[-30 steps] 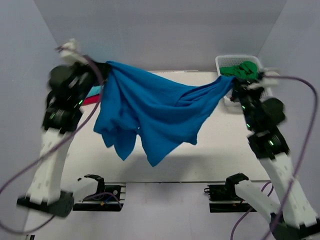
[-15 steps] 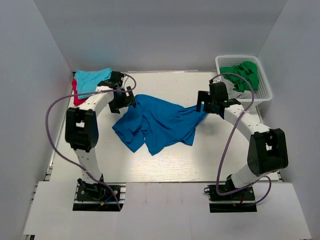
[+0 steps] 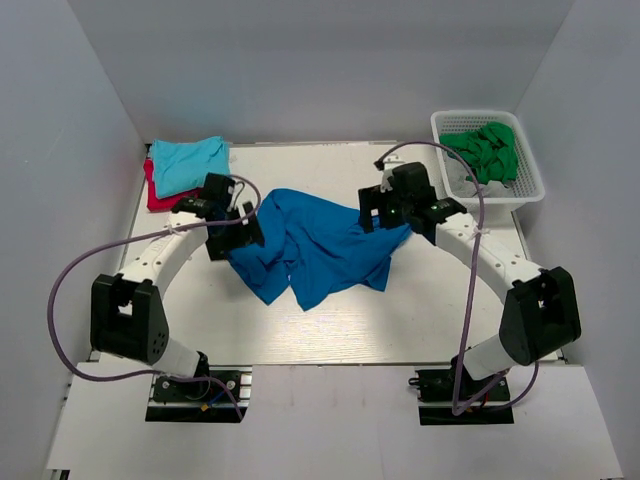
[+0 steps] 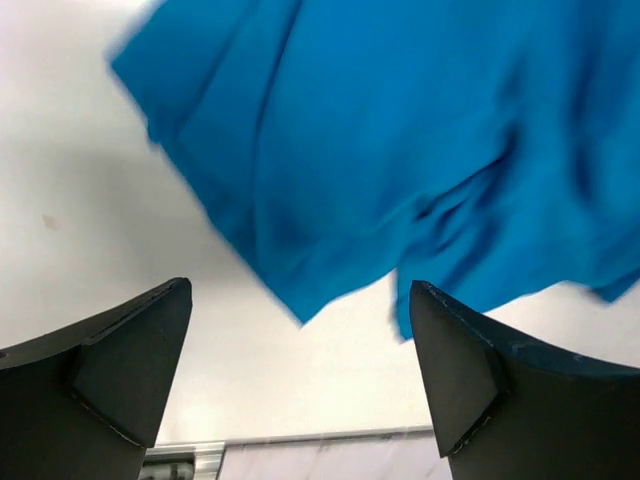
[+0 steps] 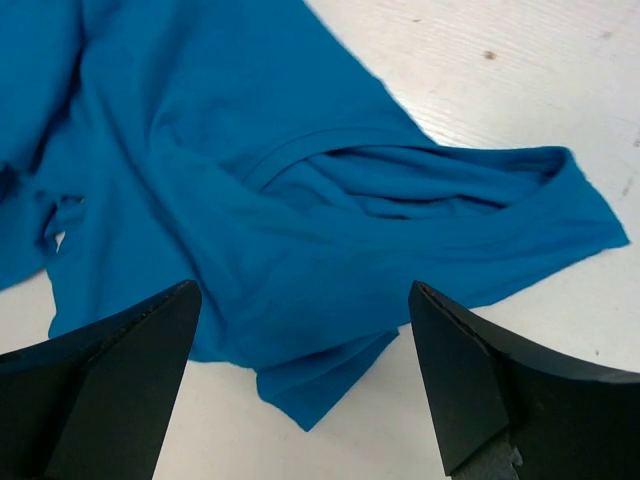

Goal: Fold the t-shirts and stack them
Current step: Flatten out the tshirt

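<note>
White table (image 3: 330, 320) bears blue tee (image 3: 320, 250); left fingers (image 4: 120, 370) and right fingers (image 5: 120, 370) released; red tee (image 3: 157, 197) mostly hidden.

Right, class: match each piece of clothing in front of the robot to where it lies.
1. blue t-shirt
2. turquoise t-shirt
3. red t-shirt
4. green garment

A. in the white basket
B. crumpled in the middle
C. far left, underneath another shirt
D. far left, on top of another shirt

Pairs: 1-B, 2-D, 3-C, 4-A
</note>
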You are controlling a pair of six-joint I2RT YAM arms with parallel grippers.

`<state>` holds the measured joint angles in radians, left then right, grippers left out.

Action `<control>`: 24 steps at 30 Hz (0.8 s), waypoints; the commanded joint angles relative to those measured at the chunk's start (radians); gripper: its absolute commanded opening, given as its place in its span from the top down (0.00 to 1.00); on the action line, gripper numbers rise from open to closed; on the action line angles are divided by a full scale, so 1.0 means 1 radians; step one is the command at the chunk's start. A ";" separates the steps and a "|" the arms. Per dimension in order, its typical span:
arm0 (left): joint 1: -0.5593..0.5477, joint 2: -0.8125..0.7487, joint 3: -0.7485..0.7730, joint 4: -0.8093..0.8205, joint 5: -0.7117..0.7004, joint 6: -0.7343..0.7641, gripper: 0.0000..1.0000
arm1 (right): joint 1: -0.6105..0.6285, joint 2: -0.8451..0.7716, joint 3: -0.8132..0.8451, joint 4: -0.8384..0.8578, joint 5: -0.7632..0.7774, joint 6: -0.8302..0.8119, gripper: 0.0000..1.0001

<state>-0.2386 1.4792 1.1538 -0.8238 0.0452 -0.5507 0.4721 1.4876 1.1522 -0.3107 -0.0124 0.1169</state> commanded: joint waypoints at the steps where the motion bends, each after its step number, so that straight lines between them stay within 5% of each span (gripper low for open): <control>1: -0.021 -0.048 -0.063 -0.049 0.061 -0.029 0.00 | 0.045 -0.035 0.011 -0.022 0.008 -0.056 0.10; 14: -0.114 -0.138 -0.442 0.087 0.143 -0.084 0.00 | 0.186 -0.087 -0.246 0.175 0.039 -0.023 0.10; 24: -0.203 -0.102 -0.500 0.293 -0.070 -0.169 0.09 | 0.270 -0.161 -0.384 0.294 0.152 0.021 0.10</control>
<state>-0.4225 1.3392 0.6647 -0.6724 0.1005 -0.6930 0.7170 1.3544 0.7918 -0.0856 0.0635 0.1116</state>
